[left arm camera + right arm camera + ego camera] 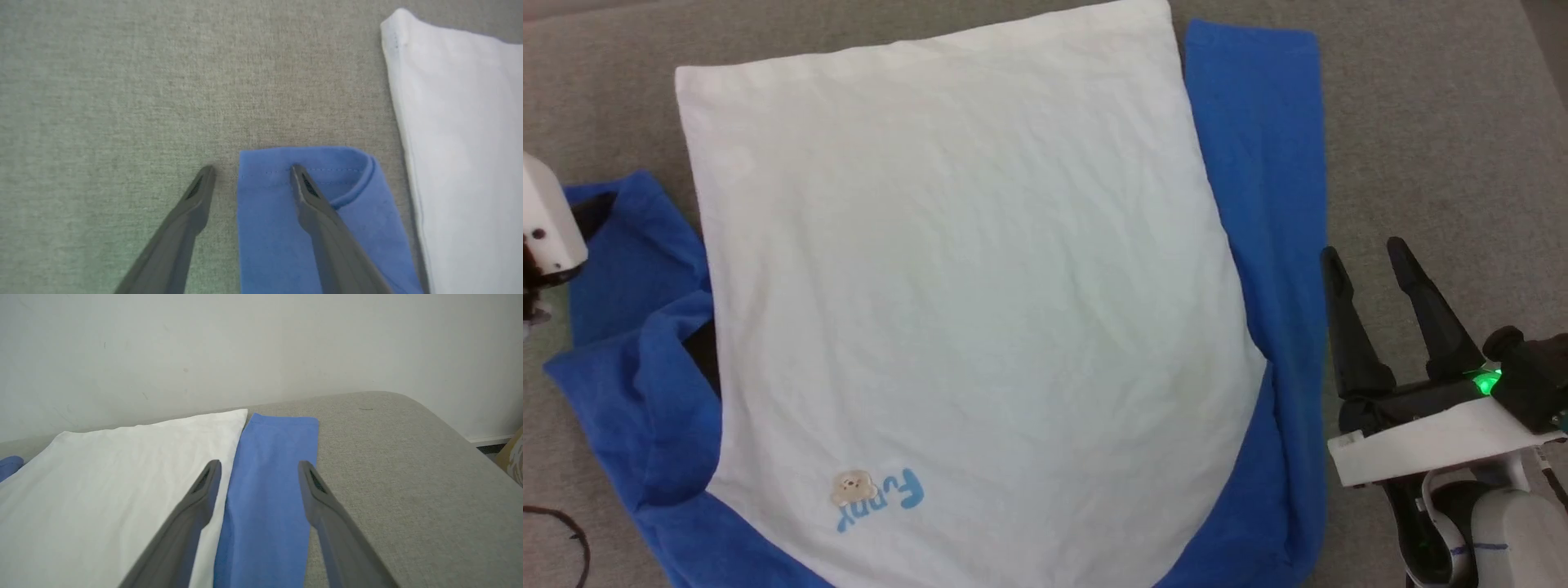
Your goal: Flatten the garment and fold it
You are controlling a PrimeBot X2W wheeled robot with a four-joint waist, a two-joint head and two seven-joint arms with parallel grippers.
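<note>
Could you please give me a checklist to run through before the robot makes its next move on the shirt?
1. White body spread flat: ok, lightly wrinkled.
2. Right sleeve straight beside the body: ok.
3. Left sleeve flattened: not ok, bunched up.
4. Left gripper jaws open at the blue cuff: ok.
5. Right gripper jaws open, holding nothing: ok.
6. Left jaws touching the cloth: cannot tell.

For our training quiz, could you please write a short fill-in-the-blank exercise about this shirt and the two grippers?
1. The garment has a ___ body.
2. Its bunched sleeve lies on the robot's ___ side.
3. The right gripper is ___, holding nothing.
4. The left gripper hangs over a ___ cuff.
Missing words: white; left; open; blue.
</note>
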